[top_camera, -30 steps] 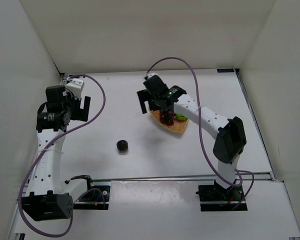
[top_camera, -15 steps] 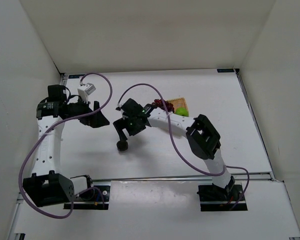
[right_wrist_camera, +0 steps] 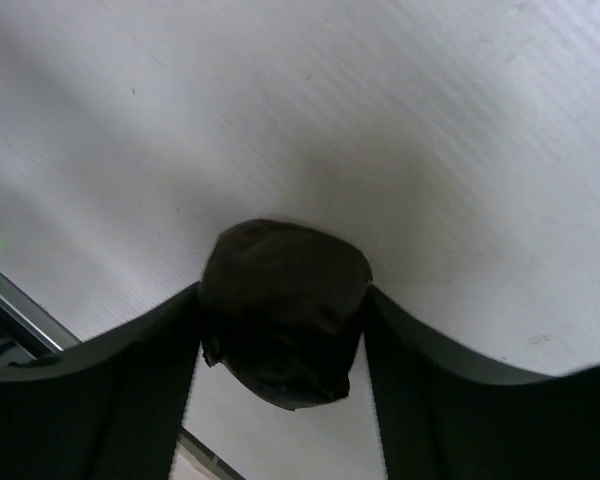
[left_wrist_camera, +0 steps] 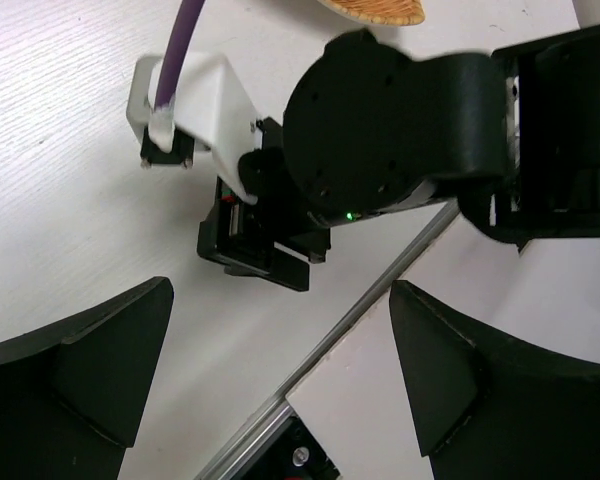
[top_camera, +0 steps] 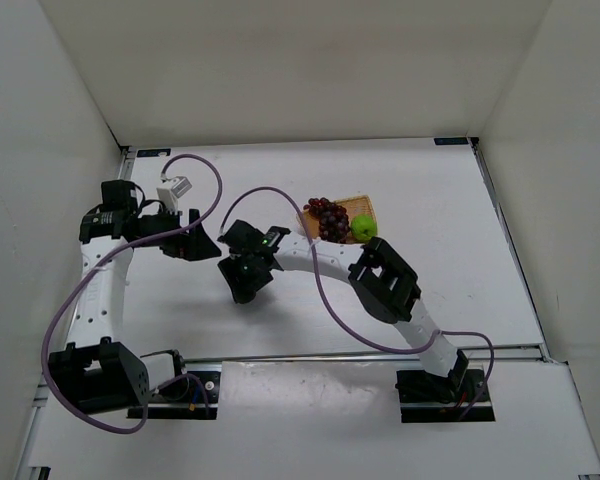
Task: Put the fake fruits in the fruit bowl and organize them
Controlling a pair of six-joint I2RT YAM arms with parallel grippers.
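top external hangs high behind the bases, looking down on the whole table (top_camera: 450, 200). left wrist peers down between its own fingers (left_wrist_camera: 70, 370), close on the right arm's wrist (left_wrist_camera: 370, 130), with the wicker basket (left_wrist_camera: 375, 10) clipping its top edge; the overhead catches both too. right wrist sits tight on the dark round fruit (right_wrist_camera: 280, 300), tabletop behind.

Left hand (top_camera: 195, 243) just beside right hand (top_camera: 242, 289)
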